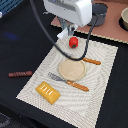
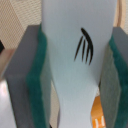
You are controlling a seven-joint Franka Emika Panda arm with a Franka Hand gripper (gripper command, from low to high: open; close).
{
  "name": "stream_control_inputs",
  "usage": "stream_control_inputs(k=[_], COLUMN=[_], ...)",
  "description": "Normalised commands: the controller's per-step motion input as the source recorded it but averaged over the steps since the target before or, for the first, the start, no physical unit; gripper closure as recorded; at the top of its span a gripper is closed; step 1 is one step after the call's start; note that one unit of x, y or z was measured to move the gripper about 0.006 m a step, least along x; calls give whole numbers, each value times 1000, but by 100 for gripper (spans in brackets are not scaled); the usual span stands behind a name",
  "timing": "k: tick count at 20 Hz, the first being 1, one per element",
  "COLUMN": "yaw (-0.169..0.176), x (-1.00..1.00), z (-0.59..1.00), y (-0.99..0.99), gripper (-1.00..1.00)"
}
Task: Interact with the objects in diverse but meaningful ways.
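The wrist view shows the claw (image 2: 75, 70) closed upon the white fish-like piece (image 2: 75, 75), its two green-padded fingers (image 2: 37, 85) pressing the piece from either side with no visible gap. The piece is pale, smooth and slightly bluish-white, broad at one end and narrowing towards a waist, and carries a small black mark of four curved strokes resembling a fin or gill. In the exterior view the arm's white head hangs over the far edge of the woven placemat (image 1: 100, 95), and only a small white part of the held piece (image 1: 62, 35) shows beneath it, clear of the mat. The red tomato (image 1: 73, 42) sits on the placemat just beside the claw, round and glossy. The yellow ridged bread loaf (image 1: 48, 92) lies at the near corner of the mat, rectangular with pale ridges across its top. The dark reddish-brown sausage stick (image 1: 20, 74) lies off the mat on the dark surface (image 1: 20, 45), towards the exterior view's left, well apart from the other items. A round tan plate (image 1: 72, 69) occupies the middle of the mat, with an orange-handled fork (image 1: 68, 82) along its near side and an orange-handled knife (image 1: 91, 61) at its far side. A grey pot (image 1: 100, 13) stands behind the arm.
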Motion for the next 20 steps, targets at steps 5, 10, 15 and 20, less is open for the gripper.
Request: stream_control_inputs(k=[5,10,15,20], yaw=[-51,-36,-49,-81], x=[822,892,776,594], z=[-67,-126,-161,-137], y=[-332,-325,-190,37], gripper=[100,100,100,100])
